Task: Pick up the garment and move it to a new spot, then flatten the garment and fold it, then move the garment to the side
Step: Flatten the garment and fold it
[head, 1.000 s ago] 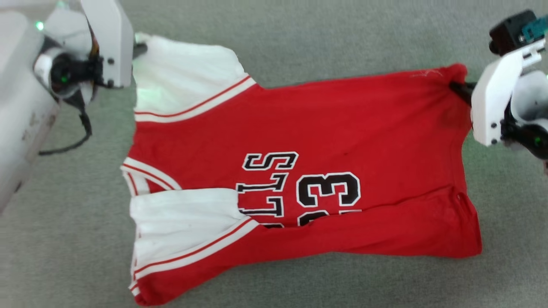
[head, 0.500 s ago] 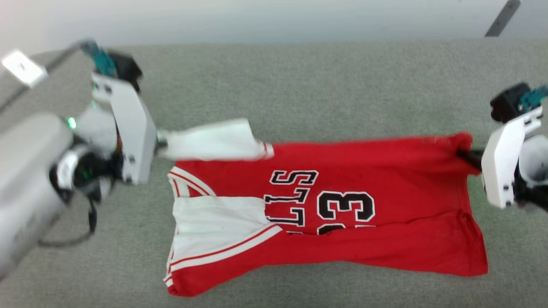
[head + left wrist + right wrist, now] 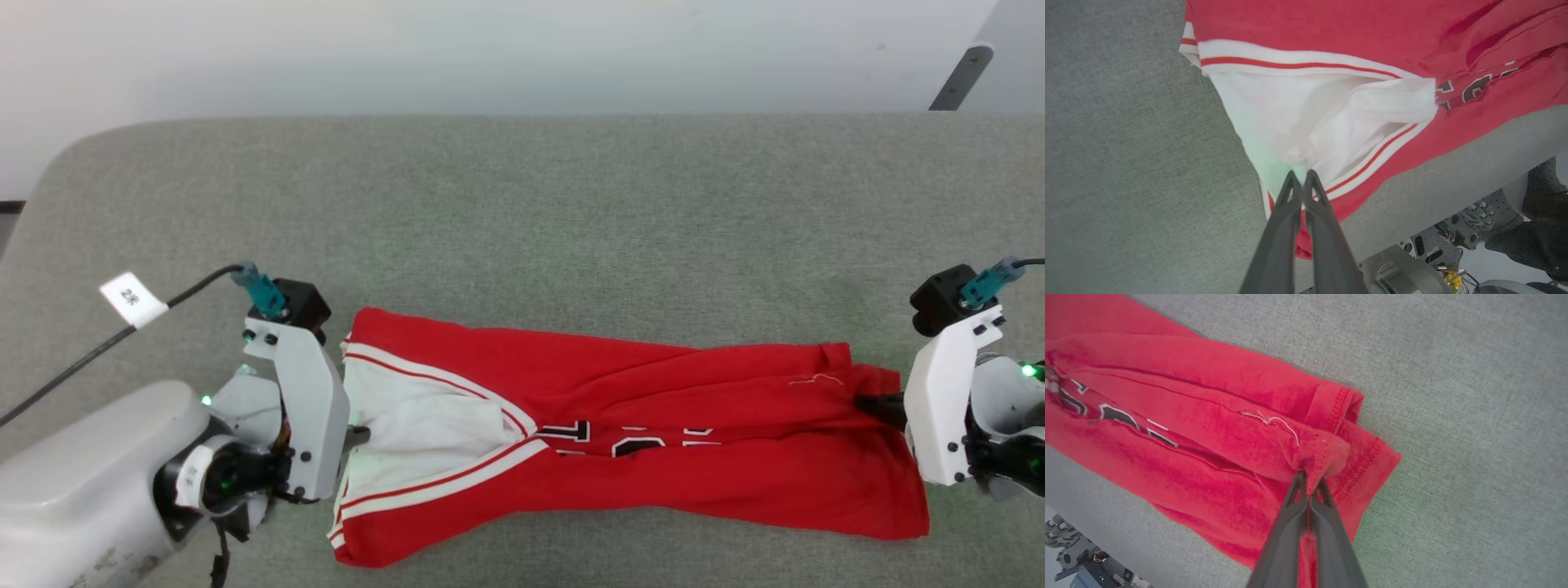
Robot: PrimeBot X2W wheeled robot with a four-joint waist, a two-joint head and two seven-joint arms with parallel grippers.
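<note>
**Shirt (image 3: 702,474) pinched at both ends**

It lies folded lengthwise along the near side of the grey table (image 3: 522,204). The left gripper (image 3: 1298,178) is clamped on the white sleeve at the left end. The right gripper (image 3: 1310,479) is clamped on the red hem at the right end.

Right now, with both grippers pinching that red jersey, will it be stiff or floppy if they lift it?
Probably floppy: the garment lies in soft creases between the left gripper and right gripper, so its middle would likely sag. It looks thin and light. Pinched only at sleeve and hem, it may bunch or drag.
</note>
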